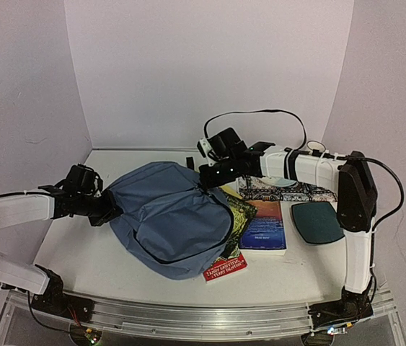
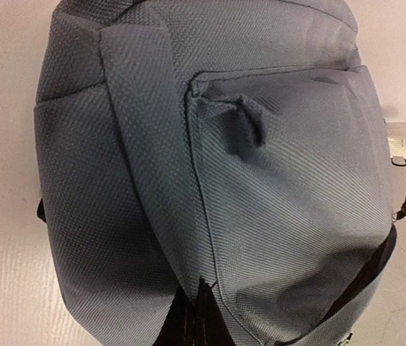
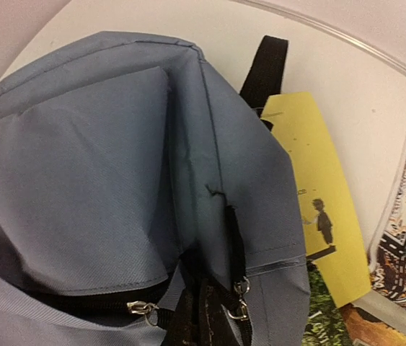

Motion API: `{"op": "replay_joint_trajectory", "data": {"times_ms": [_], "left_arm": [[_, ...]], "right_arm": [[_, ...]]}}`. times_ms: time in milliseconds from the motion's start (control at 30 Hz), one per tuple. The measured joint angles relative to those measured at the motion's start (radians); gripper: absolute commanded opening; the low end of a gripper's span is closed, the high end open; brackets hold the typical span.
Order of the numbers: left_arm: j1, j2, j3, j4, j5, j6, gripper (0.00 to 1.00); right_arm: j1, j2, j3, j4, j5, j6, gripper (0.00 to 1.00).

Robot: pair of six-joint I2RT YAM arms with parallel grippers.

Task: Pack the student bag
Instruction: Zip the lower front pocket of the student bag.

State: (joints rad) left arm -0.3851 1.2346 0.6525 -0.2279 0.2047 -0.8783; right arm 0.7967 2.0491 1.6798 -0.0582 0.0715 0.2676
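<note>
The student bag [image 1: 170, 216], a slate-blue backpack, lies flat mid-table. My left gripper [image 1: 107, 209] is at its left end, and in the left wrist view it [image 2: 198, 303] is shut on a fold of the blue fabric [image 2: 210, 166]. At the bag's upper right edge, my right gripper [image 1: 211, 175] pinches the cloth. The right wrist view shows that gripper [image 3: 204, 299] shut on the bag [image 3: 94, 166] beside the dark zipper, between two silver zipper pulls [image 3: 141, 308]. The zipper gapes slightly, showing dark lining.
A yellow-and-green book [image 1: 240, 209] and a red book [image 1: 226, 268] lie partly under the bag's right side. Further right are a blue-and-orange book [image 1: 264, 225], a patterned flat item [image 1: 289, 189] and a dark teal oval pad [image 1: 316, 220]. A black strap [image 3: 264, 68] sticks out behind the bag.
</note>
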Motion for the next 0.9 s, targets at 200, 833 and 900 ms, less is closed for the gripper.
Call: {"op": "replay_joint_trajectory", "data": {"times_ms": [200,833,900], "left_arm": [[0.027,0.004,0.048,-0.071,-0.042,0.121,0.39],[-0.223,0.156,0.375,-0.018,-0.003,0.549,0.68],[-0.235,0.198,0.403,-0.014,0.002,0.597,0.68]], "right_arm": [[-0.013,0.0,0.042,0.009,-0.166,0.045,0.0],[-0.004,0.029,0.101,0.031,-0.259,0.113,0.0],[-0.004,0.029,0.101,0.032,-0.262,0.116,0.0]]}}
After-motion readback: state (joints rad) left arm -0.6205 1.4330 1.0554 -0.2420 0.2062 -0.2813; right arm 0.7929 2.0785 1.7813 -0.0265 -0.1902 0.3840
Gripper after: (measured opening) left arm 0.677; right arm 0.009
